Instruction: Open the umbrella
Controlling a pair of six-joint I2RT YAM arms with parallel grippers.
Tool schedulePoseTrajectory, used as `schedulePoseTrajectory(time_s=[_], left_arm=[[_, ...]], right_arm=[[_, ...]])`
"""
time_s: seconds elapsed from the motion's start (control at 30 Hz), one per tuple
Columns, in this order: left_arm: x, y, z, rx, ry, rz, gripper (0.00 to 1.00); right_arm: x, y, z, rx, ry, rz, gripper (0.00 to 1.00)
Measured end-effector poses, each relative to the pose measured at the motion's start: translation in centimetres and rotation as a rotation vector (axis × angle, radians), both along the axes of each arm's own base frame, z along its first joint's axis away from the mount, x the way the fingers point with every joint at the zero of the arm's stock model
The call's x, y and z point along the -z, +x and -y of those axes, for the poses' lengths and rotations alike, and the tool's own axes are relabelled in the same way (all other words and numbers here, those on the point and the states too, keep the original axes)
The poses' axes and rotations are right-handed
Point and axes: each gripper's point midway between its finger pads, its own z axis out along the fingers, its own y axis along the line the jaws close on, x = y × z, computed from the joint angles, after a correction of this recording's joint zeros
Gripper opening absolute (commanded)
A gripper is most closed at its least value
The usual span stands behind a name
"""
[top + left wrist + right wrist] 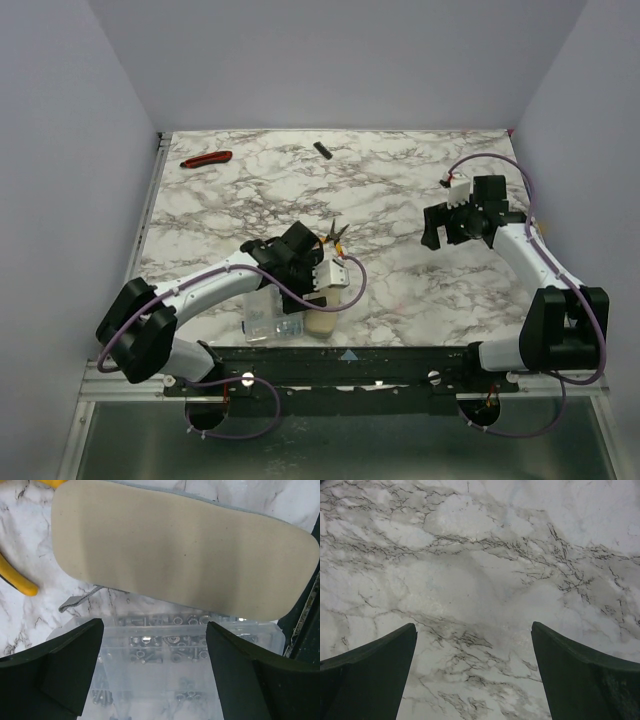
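The umbrella (326, 322) is packed as a cream oblong capsule and lies near the table's front edge, right of a clear plastic parts box (268, 322). In the left wrist view the umbrella (185, 555) fills the upper part of the frame, just beyond my fingertips. My left gripper (303, 283) (155, 626) hovers over the clear box (165, 655) with its jaws wide apart and nothing between them. My right gripper (455, 236) (474, 626) hangs open over bare marble at the right, far from the umbrella.
Yellow-handled pliers (335, 238) (20, 582) lie just behind the left gripper. A red-handled tool (206, 158) and a small black piece (322, 150) sit at the back. A grey strap (80, 599) pokes out beneath the capsule. The black front rail (350, 358) runs close by.
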Motion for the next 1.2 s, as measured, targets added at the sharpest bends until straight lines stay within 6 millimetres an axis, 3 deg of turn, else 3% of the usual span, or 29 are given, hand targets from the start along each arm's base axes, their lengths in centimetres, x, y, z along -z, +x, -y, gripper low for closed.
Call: schedulePoseTrajectory(time_s=[0.27,0.53,0.6,0.73,0.83,0.9,1.0,1.07,1.2], left_arm=[[1.9,0.1,1.3,0.042,0.064,0.011,0.78],[3.1,0.3,2.3,0.017,0.105,-0.012,0.78],[2.7,0.5,3.5,0.001,0.093,-0.020,0.77],[1.6,1.2,7.9,-0.039,0.035,-0.031,0.78],[0.6,1.7,12.5,-0.072,-0.042,-0.042,0.80],[0.1,1.7,14.6,-0.093,-0.087,-0.063,0.81],[-0.9,1.2,16.2,-0.124,-0.160,-0.106,0.83],[-1.5,1.1,15.6,-0.170,-0.219,-0.140,0.86],[-3.8,2.4,10.7,-0.351,-0.343,-0.197,0.93]], right_arm=[[-0.4,0.7,0.2,0.008,0.002,-0.004,1.00],[0.4,1.6,2.0,0.074,0.013,-0.068,0.99],[0.5,1.5,2.4,0.086,0.013,-0.077,0.99],[0.3,1.2,2.9,0.096,0.010,-0.091,0.97],[0.1,1.0,3.1,0.079,-0.004,-0.096,0.95],[-0.2,0.9,3.2,0.054,-0.020,-0.095,0.95],[-0.6,0.6,3.2,0.012,-0.036,-0.099,1.00],[-0.8,0.2,2.8,-0.019,-0.033,-0.109,1.00],[-0.2,-1.5,0.5,-0.095,-0.032,-0.145,1.00]])
